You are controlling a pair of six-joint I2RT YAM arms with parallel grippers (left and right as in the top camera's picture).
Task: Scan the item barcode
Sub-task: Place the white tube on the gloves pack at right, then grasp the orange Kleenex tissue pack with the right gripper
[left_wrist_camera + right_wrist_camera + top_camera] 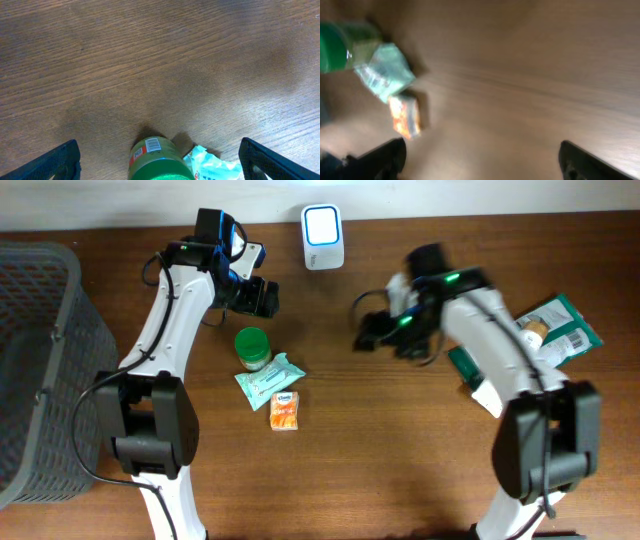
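A white scanner [323, 225] with a lit face stands at the table's back edge. A green jar [252, 346] with a green lid stands left of centre, and a barcode label [153, 145] shows on its side. My left gripper [258, 297] hovers just behind the jar, open, its fingers [56, 162] spread wide well above the table. My right gripper [372, 331] hangs open over bare wood near the table's middle. Its view is blurred, and nothing lies between its fingers [381, 157].
A teal wipes packet [268, 379] and a small orange packet [285, 410] lie in front of the jar. Green packets [560, 326], a dark green item [465, 364] and a white item [486, 396] lie at the right. A grey basket [40, 370] stands at the left edge.
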